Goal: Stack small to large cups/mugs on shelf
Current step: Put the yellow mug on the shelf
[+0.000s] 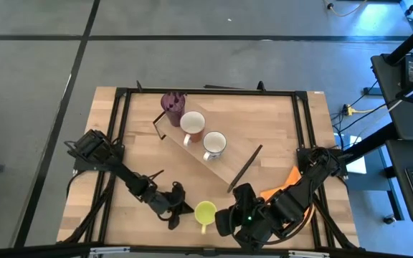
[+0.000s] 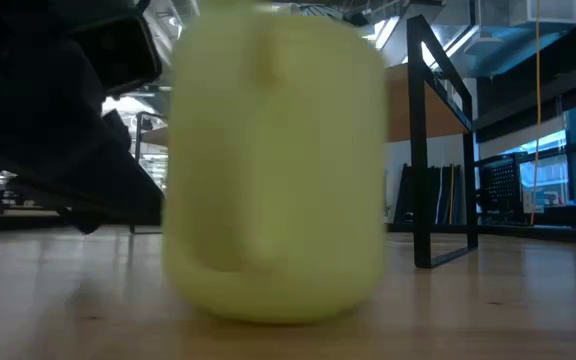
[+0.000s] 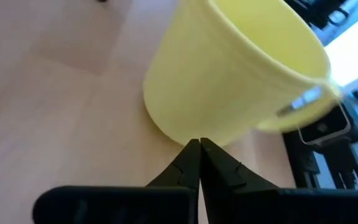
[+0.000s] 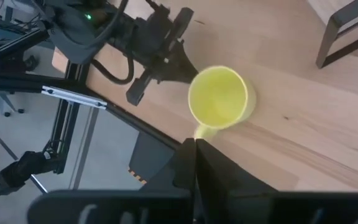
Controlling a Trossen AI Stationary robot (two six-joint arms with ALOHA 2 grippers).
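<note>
High view: left tool (image 1: 190,208) tip just beside yellow-green mug (image 1: 205,212).

Wooden table (image 1: 264,122) carries the shelf (image 1: 217,161) – and a yellow-green mug (image 1: 205,212).

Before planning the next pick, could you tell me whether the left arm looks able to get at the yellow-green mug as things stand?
Probably yes: the left gripper, shut, sits right beside the yellow-green mug with nothing between them.
</note>
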